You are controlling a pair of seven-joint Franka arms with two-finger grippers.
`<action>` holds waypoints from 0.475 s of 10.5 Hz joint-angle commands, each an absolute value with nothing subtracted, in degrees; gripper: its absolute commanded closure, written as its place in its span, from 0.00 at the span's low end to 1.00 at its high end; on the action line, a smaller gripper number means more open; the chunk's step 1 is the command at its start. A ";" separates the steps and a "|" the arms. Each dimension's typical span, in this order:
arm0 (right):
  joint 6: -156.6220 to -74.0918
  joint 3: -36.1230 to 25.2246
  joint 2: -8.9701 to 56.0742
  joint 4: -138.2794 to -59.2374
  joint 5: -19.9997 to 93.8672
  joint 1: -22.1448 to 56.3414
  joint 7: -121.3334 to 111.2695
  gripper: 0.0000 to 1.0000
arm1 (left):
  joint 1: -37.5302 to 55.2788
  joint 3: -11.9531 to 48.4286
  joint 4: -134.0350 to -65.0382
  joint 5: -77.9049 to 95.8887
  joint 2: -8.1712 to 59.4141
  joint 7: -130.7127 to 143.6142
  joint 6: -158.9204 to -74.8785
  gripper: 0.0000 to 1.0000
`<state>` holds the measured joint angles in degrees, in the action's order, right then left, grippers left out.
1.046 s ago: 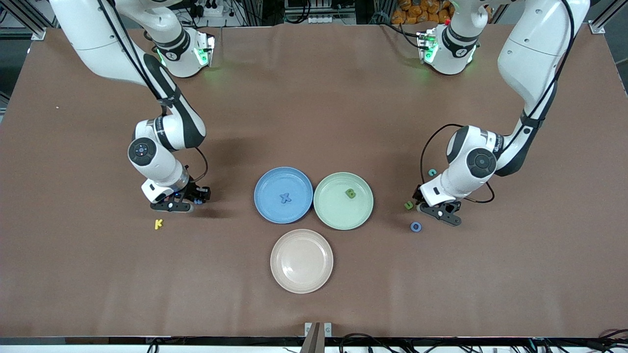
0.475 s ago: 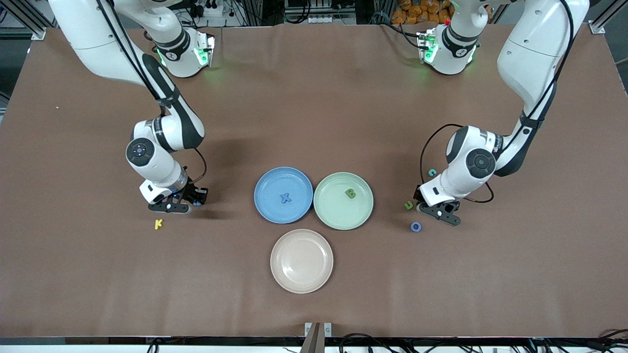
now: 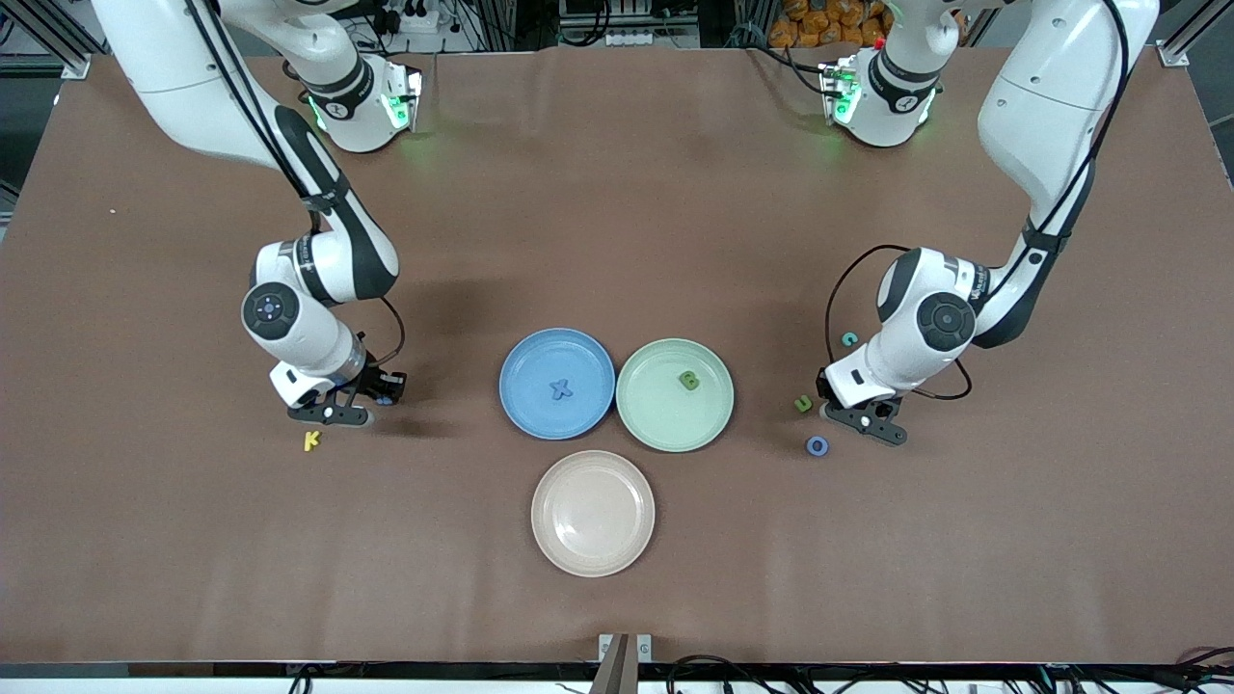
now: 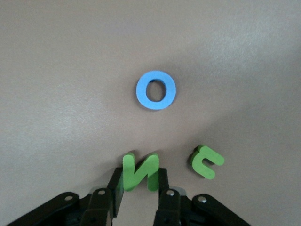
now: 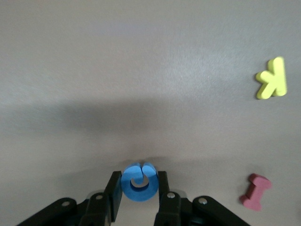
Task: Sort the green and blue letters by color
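Both arms low over the table, each clamped on a letter.

L gripper (image 4: 139,188): fingers pinch a green N (image 4: 139,170), which pokes out past the fingertips. Sits mid-right of front view (image 3: 861,416). Blue O (image 3: 818,445) lies flat just beside it, lower in frame; small green letter (image 3: 803,404) (J-like, can't be sure) close by; teal C (image 3: 849,338) a bit higher.

R gripper (image 5: 139,190): closed on a blue C-shaped letter (image 5: 139,182), mid-left of front view (image 3: 339,403). Yellow K (image 3: 310,440) just below it; red letter (image 5: 254,191) shows in R wrist view only.

Centre: blue plate (image 3: 525,361) holds blue X (image 3: 561,389), green plate (image 3: 648,416) holds green B (image 3: 688,380); pink plate (image 3: 592,513) empty, lowest.

Risks, as I judge them:
- N held near its end only, so it could pivot or slip out on the way.
- Round C offers little flat contact, so it may roll out of the pads.
- Plates touch; a sloppy release could land a letter in the wrong colour.
- Arms converge at centre, so clash possible if both go at once.
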<state>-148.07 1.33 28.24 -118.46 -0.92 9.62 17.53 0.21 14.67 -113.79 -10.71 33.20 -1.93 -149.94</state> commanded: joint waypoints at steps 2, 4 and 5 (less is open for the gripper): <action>-136.32 1.85 23.73 -111.46 0.78 13.86 24.31 0.93 | 1.05 22.03 -106.99 -10.29 29.87 14.43 -136.17 1.00; -136.41 1.93 24.52 -107.60 0.97 18.96 30.73 0.93 | 4.99 23.47 -105.39 -10.37 31.02 23.96 -136.14 0.96; -136.41 1.93 25.91 -105.58 1.23 21.33 33.11 0.93 | 7.01 23.47 -104.42 -10.28 31.55 26.87 -136.14 0.92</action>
<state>-137.25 2.00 24.26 -109.42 0.22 16.71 27.39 3.01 23.48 -106.53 -10.58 30.12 19.75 -136.95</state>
